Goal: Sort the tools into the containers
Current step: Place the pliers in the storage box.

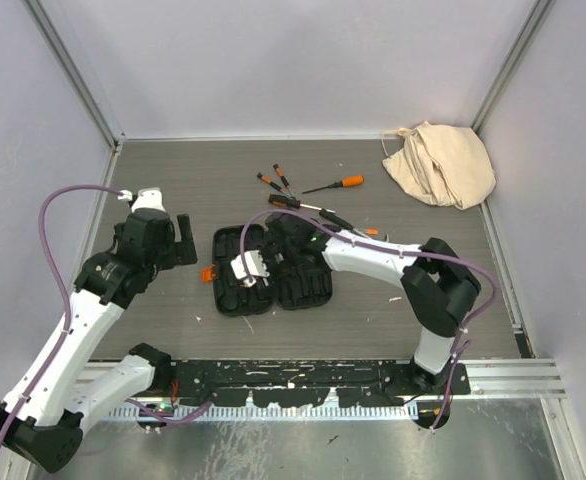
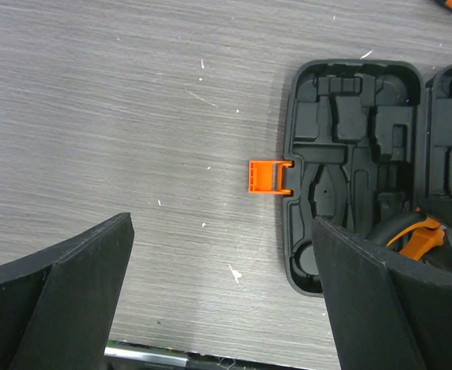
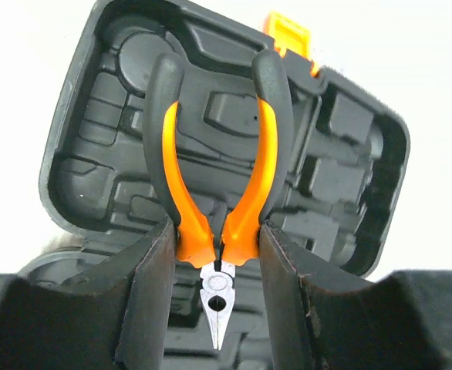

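At frame centre, above the open black hard-plastic clamshell tool case (image 1: pixel 308 285), the right gripper (image 3: pixel 218 266) pinches orange-and-black-handled steel needle-nose pliers (image 3: pixel 181 202). At frame left, the left gripper (image 2: pixel 222 231) stands fully spread.

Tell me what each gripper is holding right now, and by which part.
Right gripper: the pliers, pinched across both orange handles just behind the pivot, above the open tool case. Left gripper: open, holding nothing.
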You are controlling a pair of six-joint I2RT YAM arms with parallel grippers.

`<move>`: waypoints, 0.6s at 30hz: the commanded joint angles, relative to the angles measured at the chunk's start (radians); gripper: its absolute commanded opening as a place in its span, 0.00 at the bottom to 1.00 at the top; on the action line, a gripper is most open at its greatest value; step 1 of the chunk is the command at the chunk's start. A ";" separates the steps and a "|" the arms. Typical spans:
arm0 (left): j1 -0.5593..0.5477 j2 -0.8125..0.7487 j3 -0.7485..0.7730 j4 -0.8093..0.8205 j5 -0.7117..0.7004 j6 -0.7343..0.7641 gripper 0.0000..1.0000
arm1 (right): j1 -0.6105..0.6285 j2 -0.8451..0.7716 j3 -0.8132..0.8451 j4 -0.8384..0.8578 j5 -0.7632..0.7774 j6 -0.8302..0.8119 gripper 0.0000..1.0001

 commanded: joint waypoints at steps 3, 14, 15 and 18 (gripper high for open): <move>0.005 -0.019 -0.019 0.003 -0.028 0.006 0.99 | 0.053 0.104 0.189 -0.238 0.047 -0.523 0.01; 0.006 -0.004 -0.023 0.008 -0.021 0.012 0.99 | 0.114 0.256 0.309 -0.338 0.245 -0.750 0.27; 0.006 -0.002 -0.024 0.009 -0.019 0.012 0.99 | 0.114 0.254 0.311 -0.339 0.237 -0.747 0.37; 0.006 0.001 -0.024 0.012 -0.014 0.015 1.00 | 0.114 0.236 0.308 -0.337 0.213 -0.726 0.57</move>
